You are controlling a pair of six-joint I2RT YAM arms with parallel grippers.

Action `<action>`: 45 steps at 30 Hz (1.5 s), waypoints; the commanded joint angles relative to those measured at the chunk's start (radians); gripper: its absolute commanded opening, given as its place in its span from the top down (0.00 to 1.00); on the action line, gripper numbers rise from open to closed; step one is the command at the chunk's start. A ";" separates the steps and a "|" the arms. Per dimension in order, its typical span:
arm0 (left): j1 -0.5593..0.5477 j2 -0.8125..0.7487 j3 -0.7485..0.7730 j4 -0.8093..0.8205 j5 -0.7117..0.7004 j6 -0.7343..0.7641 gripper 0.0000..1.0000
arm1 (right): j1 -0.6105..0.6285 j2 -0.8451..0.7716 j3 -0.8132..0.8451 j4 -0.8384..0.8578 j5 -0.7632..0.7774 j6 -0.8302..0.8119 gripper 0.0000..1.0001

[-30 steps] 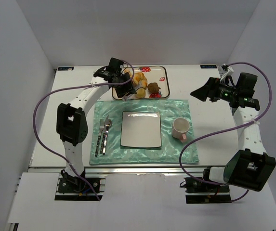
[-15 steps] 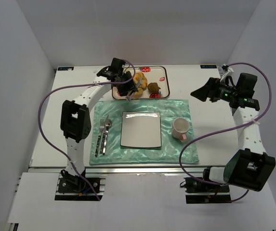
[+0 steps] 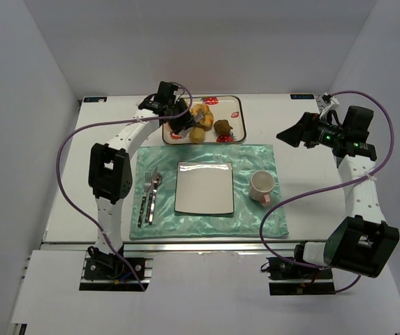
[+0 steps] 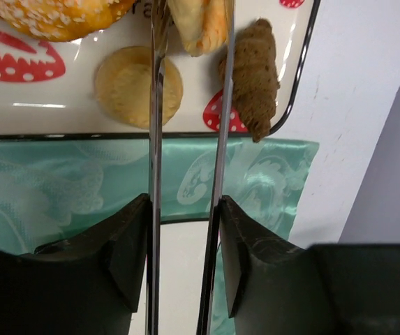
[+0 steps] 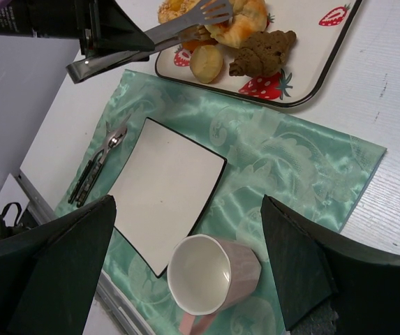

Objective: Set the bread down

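- Left wrist view: the left gripper (image 4: pixel 183 209) clamps tongs (image 4: pixel 156 139), whose tips flank the bread (image 4: pixel 196 24).
- Bread sits on the strawberry tray (image 4: pixel 39 98), near a small bun (image 4: pixel 137 87).
- Well apart, the right gripper (image 5: pixel 186 202) stands open.
- Tray borders a green mat (image 4: pixel 60 181) on a white table (image 4: pixel 353 84).
- White walls (image 3: pixel 200 42) enclose it.

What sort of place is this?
Likely a robot test bench staged as a dining table: a left arm and right arm bolted to a white-walled table, a placemat set with plate, cutlery and cup, plus a tray of pastries.
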 commanded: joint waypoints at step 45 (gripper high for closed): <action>0.012 -1.071 -1.153 0.161 0.515 0.170 0.67 | -0.005 0.024 0.034 -0.019 -0.047 -0.030 0.11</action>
